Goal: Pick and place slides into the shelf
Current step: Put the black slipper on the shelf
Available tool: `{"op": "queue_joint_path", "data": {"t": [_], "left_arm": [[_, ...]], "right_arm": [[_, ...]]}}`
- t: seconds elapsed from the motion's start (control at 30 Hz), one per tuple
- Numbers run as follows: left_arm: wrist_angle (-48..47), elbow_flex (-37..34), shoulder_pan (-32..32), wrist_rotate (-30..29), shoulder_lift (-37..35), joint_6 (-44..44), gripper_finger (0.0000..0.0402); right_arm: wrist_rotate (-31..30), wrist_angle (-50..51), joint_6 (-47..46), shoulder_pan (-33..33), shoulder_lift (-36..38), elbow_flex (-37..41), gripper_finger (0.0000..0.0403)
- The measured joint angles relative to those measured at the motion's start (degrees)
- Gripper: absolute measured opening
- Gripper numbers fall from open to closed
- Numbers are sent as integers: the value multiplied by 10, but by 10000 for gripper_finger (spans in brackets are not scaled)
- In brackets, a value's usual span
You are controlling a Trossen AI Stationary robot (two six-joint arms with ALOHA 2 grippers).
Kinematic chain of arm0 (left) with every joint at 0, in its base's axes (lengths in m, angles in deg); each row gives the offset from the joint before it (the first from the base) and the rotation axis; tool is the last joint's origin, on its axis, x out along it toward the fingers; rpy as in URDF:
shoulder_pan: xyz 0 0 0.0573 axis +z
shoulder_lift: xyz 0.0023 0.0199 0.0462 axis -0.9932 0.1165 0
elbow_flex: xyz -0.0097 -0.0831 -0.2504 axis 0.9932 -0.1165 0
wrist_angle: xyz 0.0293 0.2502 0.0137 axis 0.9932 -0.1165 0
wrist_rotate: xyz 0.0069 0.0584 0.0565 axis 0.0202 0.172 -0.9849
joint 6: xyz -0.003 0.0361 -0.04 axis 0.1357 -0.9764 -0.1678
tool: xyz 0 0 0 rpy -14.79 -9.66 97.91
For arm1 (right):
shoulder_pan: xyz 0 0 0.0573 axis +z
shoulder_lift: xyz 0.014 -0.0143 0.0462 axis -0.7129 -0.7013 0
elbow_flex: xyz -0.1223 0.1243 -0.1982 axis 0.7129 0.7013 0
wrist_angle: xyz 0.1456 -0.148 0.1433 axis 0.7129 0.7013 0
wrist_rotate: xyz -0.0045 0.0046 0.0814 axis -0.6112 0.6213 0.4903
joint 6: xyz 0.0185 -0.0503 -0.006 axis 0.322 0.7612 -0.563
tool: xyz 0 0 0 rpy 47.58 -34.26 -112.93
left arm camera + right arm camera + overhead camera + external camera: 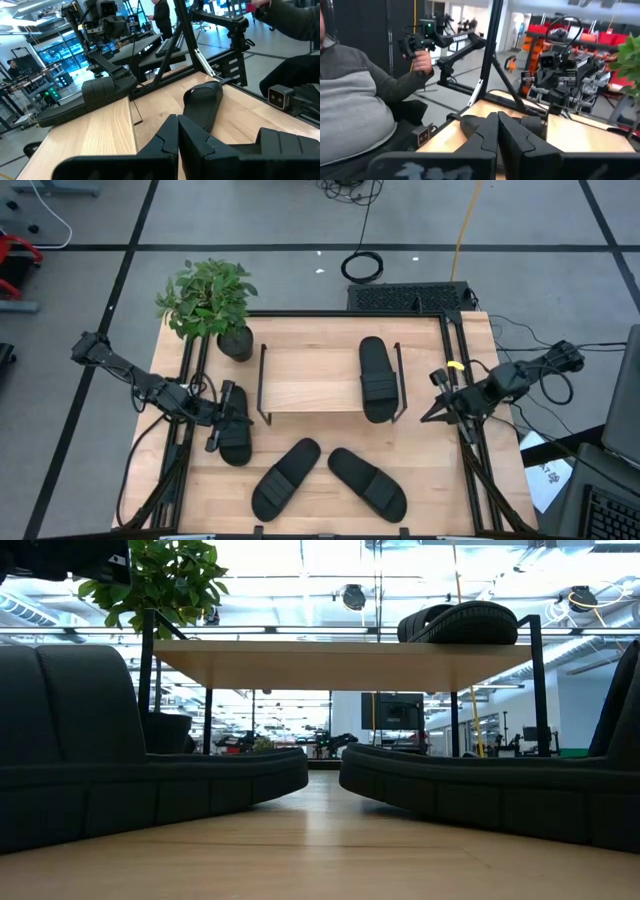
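Shelf (300, 375) — one slide (377, 378) on board, right end.

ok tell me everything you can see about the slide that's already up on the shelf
The slide on the shelf is a black open-toe sandal with a wide ribbed strap band and a long oval sole, rubbery-looking. It lies sole-down near the right end of the shelf, lengthwise across the light wooden board, one end overhanging the board's front edge. Only the board touches it; neither gripper is on it. The low view shows it sitting on top of the board.
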Motion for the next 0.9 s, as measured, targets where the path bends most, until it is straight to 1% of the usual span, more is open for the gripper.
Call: {"op": "queue_joint_path", "data": {"t": [0.2,0.33,0.5,0.67,0.77,0.9], "left_arm": [[0,0,0,0,0,-3,8],[4,0,0,0,0,-12,8],[18,0,0,0,0,-13,8],[18,0,0,5,0,-10,8],[14,0,0,16,0,4,8],[16,0,0,34,0,23,8]], "right_arm": [[1,-4,-25,0,75,54,0],[46,-4,-45,-1,104,88,0],[62,-28,-67,0,117,131,0],[64,-92,-64,0,117,165,0],[64,-99,-46,0,117,180,0],[63,-118,6,0,117,197,0]]}}
